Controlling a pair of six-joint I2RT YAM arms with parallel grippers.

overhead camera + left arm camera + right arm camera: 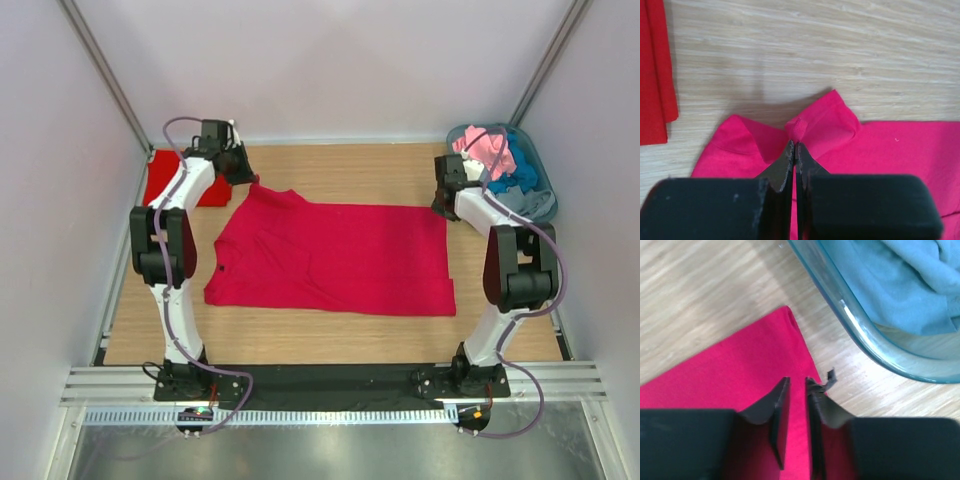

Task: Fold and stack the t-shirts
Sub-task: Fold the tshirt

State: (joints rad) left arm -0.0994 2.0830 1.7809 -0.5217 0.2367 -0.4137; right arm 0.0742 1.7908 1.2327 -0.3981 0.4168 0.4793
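Left end effector (794,146) pinches flat-spread crimson t-shirt (330,258).

You have a plain crimson pinkish-red cloth t-shirt (335,255), with no print, across the middle of the pale wood-grain table (330,335), streaked in light brown. At the far left lies a brighter, plain scarlet red folded cloth t-shirt (178,182). At the far right, the translucent grey-blue oval plastic tub (546,180) shows you pink cloth (488,148), deep blue cloth (520,172) and pale blue-grey cloth (530,205). The white robot arms (178,300) carry black sections and purple cables (176,123).
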